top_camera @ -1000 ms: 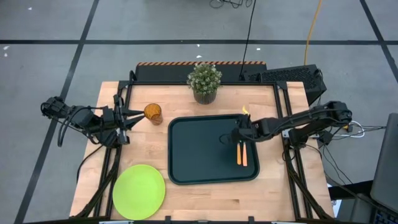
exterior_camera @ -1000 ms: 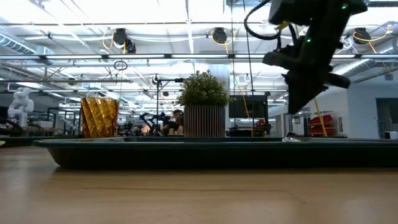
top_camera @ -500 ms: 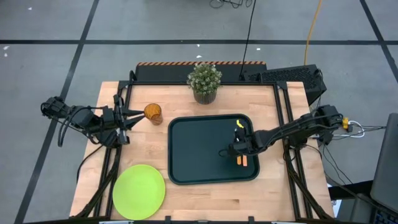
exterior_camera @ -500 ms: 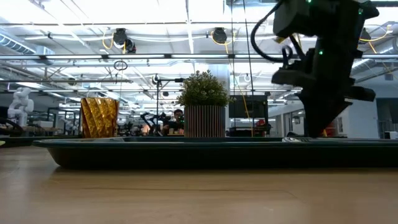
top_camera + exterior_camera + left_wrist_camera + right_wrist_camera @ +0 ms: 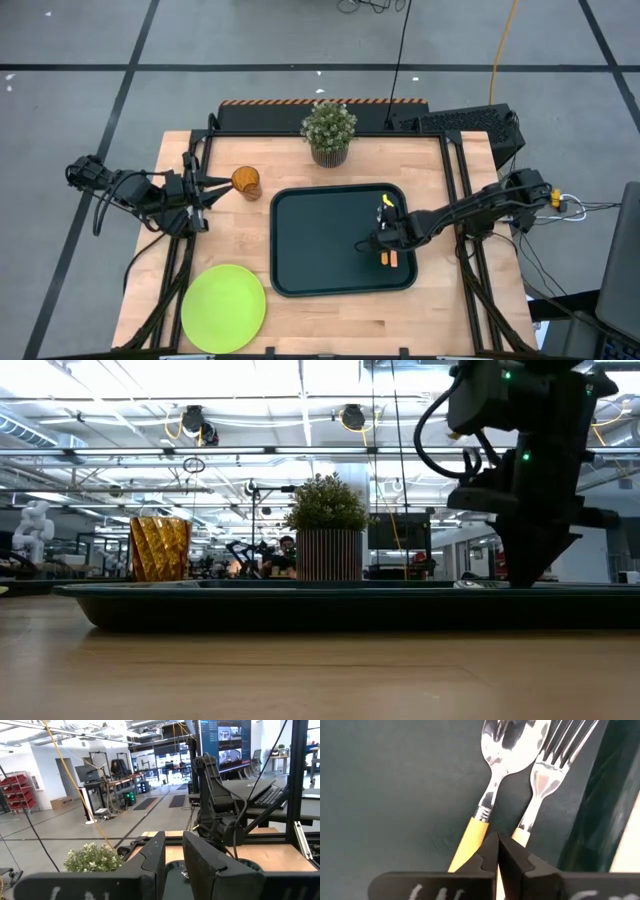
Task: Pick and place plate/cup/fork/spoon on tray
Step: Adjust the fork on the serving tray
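Observation:
The spoon (image 5: 505, 750) and the fork (image 5: 555, 750) lie side by side on the dark tray (image 5: 320, 240), near its right rim, with their orange handles (image 5: 390, 260) toward the near edge. My right gripper (image 5: 497, 851) is shut and points down, low over the gap between the two handles. It reaches the tray rim's level in the low view (image 5: 525, 572). The amber cup (image 5: 245, 182) stands on the table left of the tray. My left gripper (image 5: 213, 187) waits level beside it, narrowly open with nothing in it. The green plate (image 5: 223, 308) lies flat at the near left. My right gripper's shut fingertips (image 5: 490, 847) come from above, pointing down between the spoon's handle (image 5: 472, 832) and the fork's handle (image 5: 521, 836). I cannot tell whether they touch either handle or the tray.
A potted plant (image 5: 328, 133) stands just beyond the tray's far edge. A keyboard (image 5: 465, 122) sits off the table at the near right corner. Bare wood lies near the tray's front and between the plate and the cup.
My right gripper has come down and toward the table's near edge, from over the utensils' metal ends to low over their handles, tipping more steeply downward. It has stayed shut. The fork and spoon lie where they were.

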You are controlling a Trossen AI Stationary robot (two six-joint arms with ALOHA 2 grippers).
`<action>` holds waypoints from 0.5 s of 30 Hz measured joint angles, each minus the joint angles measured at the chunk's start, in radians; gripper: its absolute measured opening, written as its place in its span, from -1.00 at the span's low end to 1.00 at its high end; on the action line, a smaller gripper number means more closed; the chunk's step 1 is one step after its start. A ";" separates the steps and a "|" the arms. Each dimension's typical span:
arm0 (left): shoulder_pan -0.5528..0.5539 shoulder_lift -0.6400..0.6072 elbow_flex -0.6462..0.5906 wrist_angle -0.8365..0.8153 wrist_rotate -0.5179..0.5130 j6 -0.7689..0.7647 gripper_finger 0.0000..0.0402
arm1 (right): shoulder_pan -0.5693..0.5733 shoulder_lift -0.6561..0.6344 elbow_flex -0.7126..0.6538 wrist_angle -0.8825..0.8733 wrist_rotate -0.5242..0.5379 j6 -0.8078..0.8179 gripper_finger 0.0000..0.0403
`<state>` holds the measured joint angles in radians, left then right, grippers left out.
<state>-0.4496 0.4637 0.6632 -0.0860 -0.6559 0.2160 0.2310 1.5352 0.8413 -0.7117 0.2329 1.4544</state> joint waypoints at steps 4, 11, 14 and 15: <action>0.000 0.000 0.000 0.000 0.000 -0.001 -0.64 | 0.000 0.001 -0.033 0.060 0.000 0.000 -1.00; 0.000 0.000 0.000 0.000 0.000 0.000 -0.64 | 0.000 0.001 -0.038 0.026 -0.002 0.000 -1.00; 0.000 0.000 0.000 0.000 0.000 0.000 -0.64 | 0.000 0.001 -0.038 0.024 -0.001 0.000 -1.00; 0.000 0.000 0.000 0.000 0.000 0.000 -0.64 | 0.000 0.001 -0.038 0.024 -0.001 0.000 -1.00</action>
<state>-0.4495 0.4637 0.6632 -0.0862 -0.6559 0.2157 0.2310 1.5360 0.8032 -0.6875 0.2317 1.4548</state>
